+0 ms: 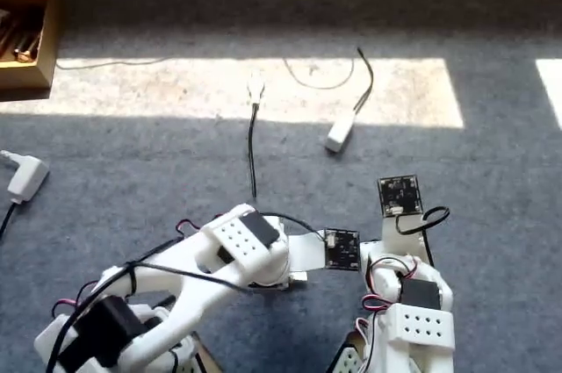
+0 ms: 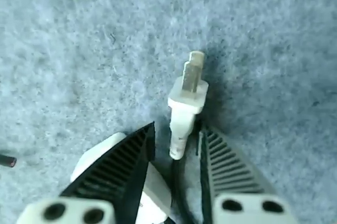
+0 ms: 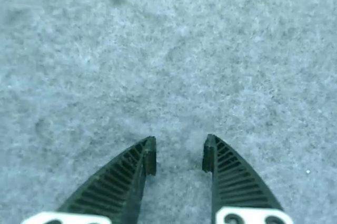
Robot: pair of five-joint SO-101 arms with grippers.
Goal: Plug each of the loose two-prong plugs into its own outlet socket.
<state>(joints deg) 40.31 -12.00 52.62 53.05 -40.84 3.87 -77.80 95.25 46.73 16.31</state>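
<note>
A white two-prong plug (image 2: 187,105) sits between my left gripper's (image 2: 177,132) fingers, prongs pointing away toward the carpet, and the gripper is closing on its body. Its black cord (image 2: 179,182) runs back between the fingers. In the high view my left arm (image 1: 237,246) lies low at the front centre, and a black cord (image 1: 253,154) leads from it to a small white end piece (image 1: 255,90) in the sunlit patch. My right gripper (image 3: 179,155) hovers open over bare grey carpet, holding nothing. My right arm (image 1: 408,303) stands at the front right.
A white block (image 1: 338,136) with its own black cord (image 1: 364,83) lies at the back centre-right. Another white plug (image 1: 26,175) rests at the far left edge. A wooden box (image 1: 26,35) sits in the back left corner. Grey carpet covers the floor.
</note>
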